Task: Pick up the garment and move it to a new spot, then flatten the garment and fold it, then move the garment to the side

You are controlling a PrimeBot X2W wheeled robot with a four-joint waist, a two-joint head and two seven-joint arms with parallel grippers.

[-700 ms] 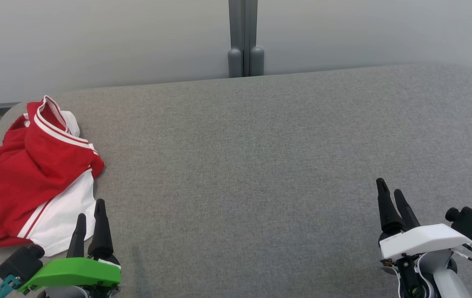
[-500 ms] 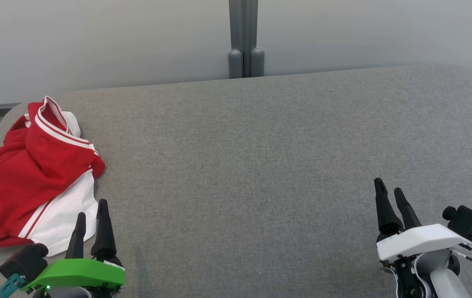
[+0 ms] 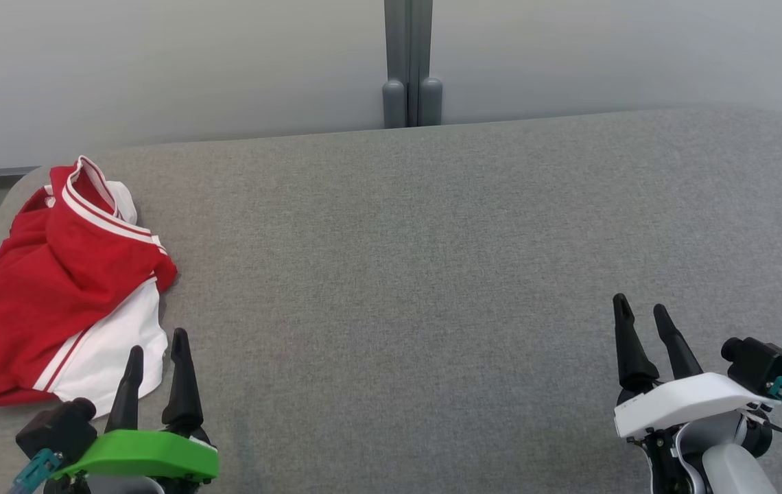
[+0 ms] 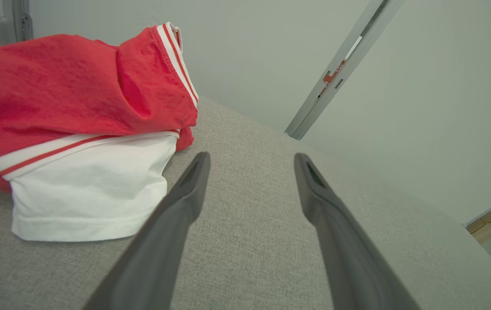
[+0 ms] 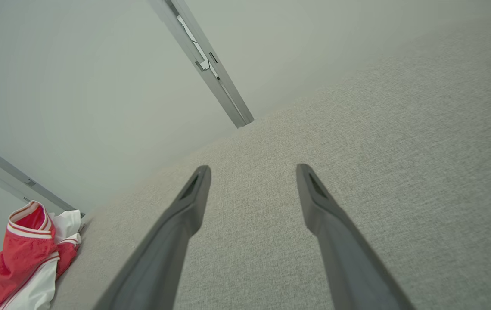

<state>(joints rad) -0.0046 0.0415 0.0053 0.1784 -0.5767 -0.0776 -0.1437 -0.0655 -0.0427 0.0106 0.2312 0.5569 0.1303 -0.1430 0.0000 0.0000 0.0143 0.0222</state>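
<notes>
A crumpled red and white garment (image 3: 55, 295) lies at the left end of the grey padded table (image 3: 432, 261). Its white part with red stripes faces me. My left gripper (image 3: 156, 343) stands open just off the garment's near right corner, nothing between its fingers. The left wrist view has the garment (image 4: 77, 129) on the left and the left gripper (image 4: 252, 159) over bare fabric beside the white hem. Far off at the table's near right, my right gripper (image 3: 639, 309) is open and empty. In the right wrist view the garment (image 5: 26, 262) is small at the lower left, the right gripper (image 5: 253, 170) over bare table.
A pale wall with a grey vertical post (image 3: 410, 62) stands behind the table's far edge. The table's rounded left corner lies just beyond the garment. Grey fabric stretches between the two grippers.
The whole head view has shifted a little, so the camera moved. My left gripper has eased slightly to the right and nearer; the right gripper has drifted slightly left. The garment lies as before.
</notes>
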